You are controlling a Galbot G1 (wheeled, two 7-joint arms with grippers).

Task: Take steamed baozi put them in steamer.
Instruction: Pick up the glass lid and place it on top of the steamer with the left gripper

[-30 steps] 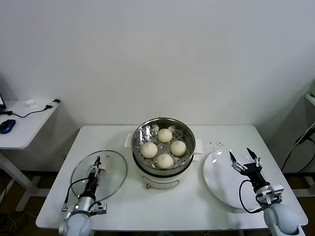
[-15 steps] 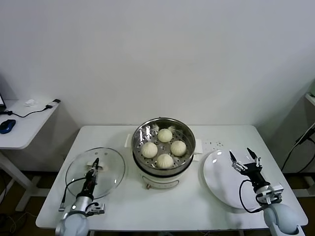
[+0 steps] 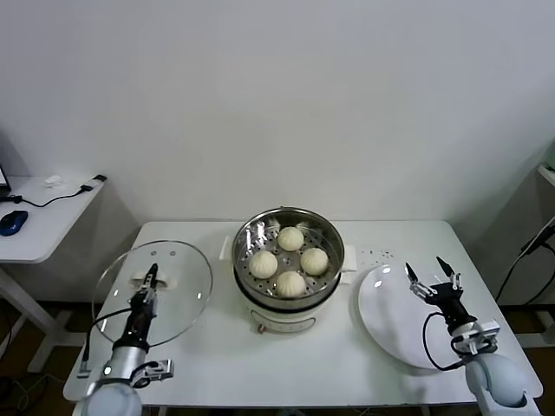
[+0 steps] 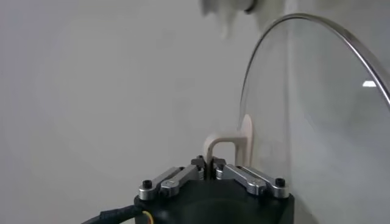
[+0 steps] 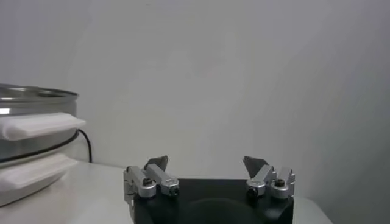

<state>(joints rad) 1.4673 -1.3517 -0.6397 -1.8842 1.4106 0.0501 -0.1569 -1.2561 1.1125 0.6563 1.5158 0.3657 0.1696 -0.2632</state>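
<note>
Several cream-white baozi (image 3: pixel 290 258) sit on the perforated tray inside the steel steamer (image 3: pixel 251 226) at the table's middle. My left gripper (image 3: pixel 152 276) is shut on the white handle (image 4: pixel 228 145) of the round glass lid (image 3: pixel 178 299), holding the lid tilted up above the table's left side. In the left wrist view the lid's rim (image 4: pixel 341 36) curves past the gripper (image 4: pixel 208 162). My right gripper (image 3: pixel 430 276) is open and empty over the white plate (image 3: pixel 386 321); it also shows open in the right wrist view (image 5: pixel 206 165).
The steamer's white side handle (image 5: pixel 36 125) shows in the right wrist view. A side table (image 3: pixel 35 225) with a blue mouse (image 3: pixel 12 221) and a cable stands at the far left. The plate lies at the table's right.
My left gripper has lifted the glass lid off the table and moved it left, tilting it up. The right arm has barely moved.
</note>
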